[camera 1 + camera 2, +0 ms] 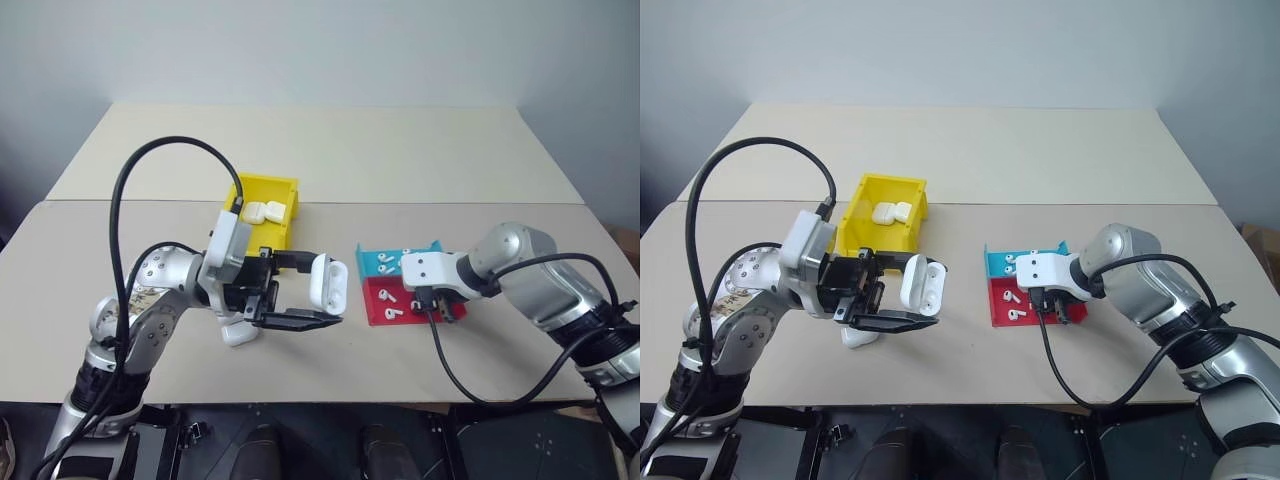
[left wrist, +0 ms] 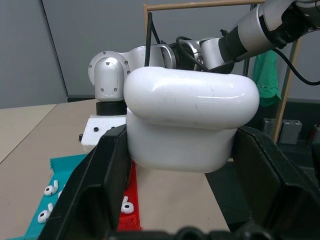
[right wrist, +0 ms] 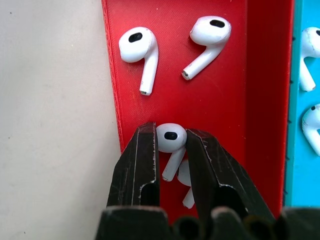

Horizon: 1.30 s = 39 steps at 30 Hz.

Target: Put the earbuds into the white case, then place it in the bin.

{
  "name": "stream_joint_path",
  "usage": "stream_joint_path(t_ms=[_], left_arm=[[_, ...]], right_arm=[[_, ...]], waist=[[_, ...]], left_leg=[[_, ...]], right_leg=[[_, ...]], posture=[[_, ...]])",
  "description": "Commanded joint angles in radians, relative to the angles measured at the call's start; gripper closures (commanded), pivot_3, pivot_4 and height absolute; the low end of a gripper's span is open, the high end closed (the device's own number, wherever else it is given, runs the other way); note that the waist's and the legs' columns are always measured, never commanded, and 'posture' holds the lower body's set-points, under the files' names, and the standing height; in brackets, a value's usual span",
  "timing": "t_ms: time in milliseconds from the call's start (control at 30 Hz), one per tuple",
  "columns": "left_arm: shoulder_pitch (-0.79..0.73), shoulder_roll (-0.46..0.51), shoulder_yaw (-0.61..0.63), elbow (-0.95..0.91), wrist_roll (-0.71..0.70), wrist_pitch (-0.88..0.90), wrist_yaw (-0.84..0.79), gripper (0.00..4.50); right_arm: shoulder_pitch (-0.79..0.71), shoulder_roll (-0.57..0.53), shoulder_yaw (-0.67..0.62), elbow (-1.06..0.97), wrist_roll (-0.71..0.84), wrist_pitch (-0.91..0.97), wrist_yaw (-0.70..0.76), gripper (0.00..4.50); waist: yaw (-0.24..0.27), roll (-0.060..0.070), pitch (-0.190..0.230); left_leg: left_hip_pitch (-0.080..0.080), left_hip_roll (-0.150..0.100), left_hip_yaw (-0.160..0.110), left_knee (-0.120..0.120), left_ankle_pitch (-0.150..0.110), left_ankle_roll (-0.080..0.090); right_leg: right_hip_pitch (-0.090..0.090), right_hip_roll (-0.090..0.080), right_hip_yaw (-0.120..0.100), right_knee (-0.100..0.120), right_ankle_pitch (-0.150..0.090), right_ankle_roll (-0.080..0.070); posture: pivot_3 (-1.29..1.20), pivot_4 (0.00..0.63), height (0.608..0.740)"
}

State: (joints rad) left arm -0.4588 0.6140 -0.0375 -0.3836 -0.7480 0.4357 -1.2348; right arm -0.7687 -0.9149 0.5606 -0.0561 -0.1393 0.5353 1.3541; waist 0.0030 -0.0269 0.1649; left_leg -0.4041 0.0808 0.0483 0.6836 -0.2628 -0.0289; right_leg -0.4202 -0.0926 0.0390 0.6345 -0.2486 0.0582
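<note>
- Beige bench (image 1: pixel 400 160) stood against a pale wall, carrying a bright yellow rectangular plastic bin (image 1: pixel 262 205) with two white cases inside.
- Left gripper (image 1: pixel 315 295) had its jaws clamped on a glossy white rounded earbud case (image 1: pixel 327 283), held above the bench with its lid open.
- Right gripper (image 3: pixel 171 142) had its jaws pinched on one tiny white earbud (image 3: pixel 170 138) in the shallow red tray (image 3: pixel 225 90), beside the blue tray (image 1: pixel 385 260).

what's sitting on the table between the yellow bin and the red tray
Only bare beige table lies there. In the left eye view, the open white case in the left gripper hangs slightly nearer the robot, between the yellow bin and the red tray.
</note>
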Motion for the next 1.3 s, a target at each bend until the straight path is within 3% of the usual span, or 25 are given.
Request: stream_joint_path(t_ms=[33,267,333,500,600,767,867,1067,1300], left_arm=[[-0.014,0.002,0.016,-0.026,-0.017,-0.006,-0.001,1.65],[-0.038,-0.001,0.035,0.007,-0.048,0.003,-0.024,1.65],[-0.054,-0.011,0.032,0.023,-0.046,0.003,-0.021,1.65],[-0.113,-0.056,0.016,0.082,-0.051,0.029,0.002,1.65],[-0.166,-0.068,0.0,0.112,-0.061,0.093,0.023,1.65],[-0.252,-0.098,-0.02,0.143,-0.063,0.186,0.081,1.65],[-0.266,-0.122,-0.022,0.14,-0.054,0.193,0.096,1.65],[-0.256,-0.147,-0.017,0.122,-0.046,0.185,0.111,1.65],[-0.235,-0.14,-0.008,0.099,-0.052,0.181,0.104,1.65]], right_arm=[[0.005,-0.003,-0.05,-0.007,0.007,0.031,0.006,3.83],[0.03,-0.057,-0.363,-0.201,0.309,0.378,0.051,3.83],[0.064,-0.036,-0.534,-0.282,0.444,0.505,0.034,3.83],[0.119,0.205,-0.939,-0.455,0.681,0.624,-0.178,3.83],[0.102,0.337,-1.042,-0.557,0.795,0.656,-0.32,3.83],[0.044,0.459,-1.066,-0.633,0.939,0.664,-0.531,3.83],[0.027,0.479,-1.038,-0.642,1.006,0.661,-0.62,3.83],[0.064,0.45,-0.96,-0.648,1.096,0.623,-0.695,3.83],[0.126,0.388,-0.861,-0.658,1.083,0.534,-0.727,3.83]], waist=[[0.0,0.0,0.0],[0.008,0.0,0.0],[0.011,0.0,0.0],[0.01,0.0,0.0],[0.009,0.0,0.0],[0.005,0.001,0.0],[0.004,0.001,0.0],[-0.001,0.001,0.0],[-0.009,0.001,0.0]], left_leg=[[0.0,0.0,0.0,0.0,0.0,0.0],[-0.001,0.0,0.0,0.0,0.0,0.0],[-0.001,0.0,0.0,0.0,0.0,0.0],[0.001,0.0,-0.001,0.001,0.0,0.0],[0.0,0.0,-0.002,0.001,0.0,0.0],[0.0,0.0,-0.002,0.001,0.0,0.0],[0.0,0.0,-0.002,0.001,0.0,0.0],[-0.001,0.0,-0.002,0.001,0.0,0.0],[-0.001,0.0,-0.003,0.001,0.0,0.0]], right_leg=[[0.0,0.0,0.0,0.0,0.0,0.0],[-0.001,0.0,0.0,0.0,0.0,0.0],[0.0,0.0,0.0,-0.001,0.0,0.0],[0.002,0.0,-0.001,0.001,0.0,0.0],[0.001,0.0,-0.001,0.002,0.0,0.0],[0.0,0.001,0.0,0.008,0.0,0.0],[0.0,0.001,0.0,0.009,0.0,0.0],[0.0,0.0,0.0,0.008,0.0,0.0],[0.0,0.0,0.0,0.008,0.0,0.0]], posture=[[0.0,0.15,0.74],[0.0,0.15,0.74],[0.0,0.15,0.74],[0.0,0.15,0.74],[0.0,0.15,0.74],[0.0,0.15,0.74],[0.0,0.15,0.74],[0.0,0.15,0.74],[0.0,0.15,0.74]])
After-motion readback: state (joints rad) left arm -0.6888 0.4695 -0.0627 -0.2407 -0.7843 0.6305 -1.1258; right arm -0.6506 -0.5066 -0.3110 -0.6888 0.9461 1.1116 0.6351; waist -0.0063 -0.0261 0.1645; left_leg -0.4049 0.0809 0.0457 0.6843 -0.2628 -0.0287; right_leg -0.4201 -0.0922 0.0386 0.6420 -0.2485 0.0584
